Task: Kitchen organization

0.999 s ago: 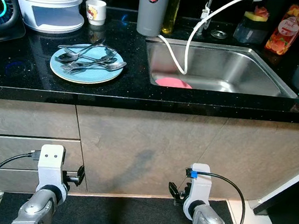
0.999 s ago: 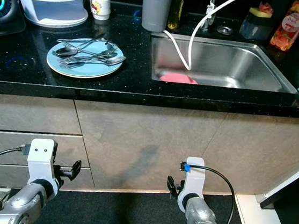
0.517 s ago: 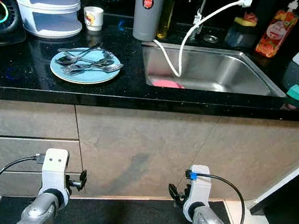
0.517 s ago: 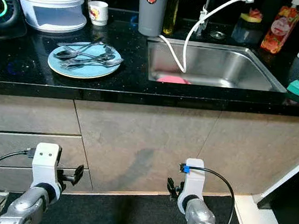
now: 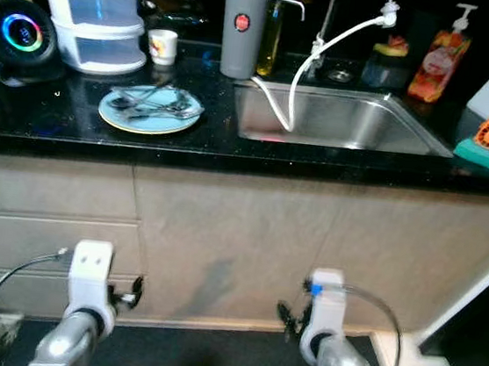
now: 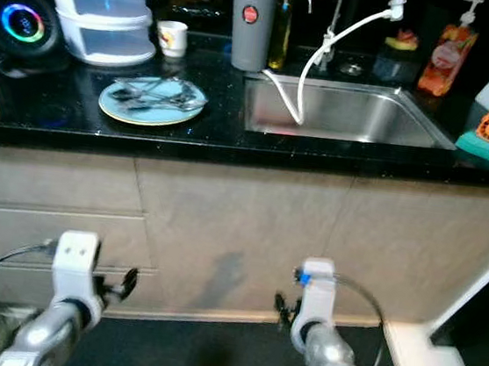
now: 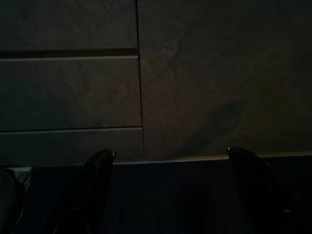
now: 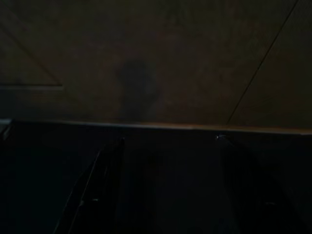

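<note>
We stand before a black worktop with both arms hanging low in front of the beige cabinet fronts. On the worktop we count one light blue plate near the front edge, left of the steel sink; it carries a loose heap of several spoons and forks, too blurred to count exactly, their long axes running mostly along the front edge with the handles pointing both ways. Behind it stand one white stack of three drawers, one small cup and one grey tumbler at the sink's back left corner. One white hose loops into the sink. At the right end lie one green sponge and one orange bottle. The stretch of worktop between plate and left end holds one round black speaker with a glowing ring. Our left claw hangs with its fingers spread wide, holding nothing; our right claw is likewise spread wide and empty, above the dark floor.
</note>
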Controlling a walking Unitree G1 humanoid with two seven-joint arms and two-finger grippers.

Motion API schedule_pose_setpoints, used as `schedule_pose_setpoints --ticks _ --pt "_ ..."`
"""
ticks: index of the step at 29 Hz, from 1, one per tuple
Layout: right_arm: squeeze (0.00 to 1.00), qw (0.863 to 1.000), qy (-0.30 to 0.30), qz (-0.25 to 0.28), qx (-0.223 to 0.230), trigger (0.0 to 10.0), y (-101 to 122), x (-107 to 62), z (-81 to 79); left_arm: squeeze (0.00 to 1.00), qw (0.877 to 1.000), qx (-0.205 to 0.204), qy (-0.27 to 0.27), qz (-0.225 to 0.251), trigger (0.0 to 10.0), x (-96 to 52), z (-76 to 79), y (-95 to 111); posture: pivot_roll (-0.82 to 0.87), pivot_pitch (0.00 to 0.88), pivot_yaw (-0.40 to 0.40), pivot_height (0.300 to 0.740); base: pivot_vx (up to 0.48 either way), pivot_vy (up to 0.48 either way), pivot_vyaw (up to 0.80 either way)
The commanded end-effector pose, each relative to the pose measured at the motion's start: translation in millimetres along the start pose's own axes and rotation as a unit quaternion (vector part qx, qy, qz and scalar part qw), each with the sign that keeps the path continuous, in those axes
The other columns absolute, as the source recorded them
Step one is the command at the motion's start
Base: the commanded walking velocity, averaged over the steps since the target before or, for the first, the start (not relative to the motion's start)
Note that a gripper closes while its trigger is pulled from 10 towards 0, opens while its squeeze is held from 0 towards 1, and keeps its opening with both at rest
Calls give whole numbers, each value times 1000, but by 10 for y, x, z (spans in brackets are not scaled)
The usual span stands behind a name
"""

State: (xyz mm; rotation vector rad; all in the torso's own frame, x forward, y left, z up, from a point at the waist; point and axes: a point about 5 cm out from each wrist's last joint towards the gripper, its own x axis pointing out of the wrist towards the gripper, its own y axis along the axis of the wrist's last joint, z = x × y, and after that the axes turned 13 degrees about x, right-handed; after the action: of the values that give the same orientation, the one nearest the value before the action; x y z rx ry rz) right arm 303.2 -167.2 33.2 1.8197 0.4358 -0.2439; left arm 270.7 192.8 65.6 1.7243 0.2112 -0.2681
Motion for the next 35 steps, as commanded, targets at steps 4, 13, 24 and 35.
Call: schedule_pose_setpoints --ticks 4,13,24,35 --pt "0 1000 -2 -7 -4 10000 -43 -11 27 0 1000 6 0 -17 10000 -9 -16 -74 -26 88 -23 740 0 0 0" --pt "0 1000 -1 -8 -5 10000 -38 -3 23 0 1000 10 -1 -19 10000 1 -23 -75 -25 91 -24 740 0 0 0" --pt "0 1000 -3 -8 -6 10000 -28 -3 5 0 1000 10 0 -14 10000 -10 -22 -38 -21 102 -25 740 0 0 0" --pt "0 1000 -2 -9 -4 10000 -27 2 -7 0 1000 -10 11 -8 10000 -15 -28 -5 -19 106 -28 740 0 0 0"
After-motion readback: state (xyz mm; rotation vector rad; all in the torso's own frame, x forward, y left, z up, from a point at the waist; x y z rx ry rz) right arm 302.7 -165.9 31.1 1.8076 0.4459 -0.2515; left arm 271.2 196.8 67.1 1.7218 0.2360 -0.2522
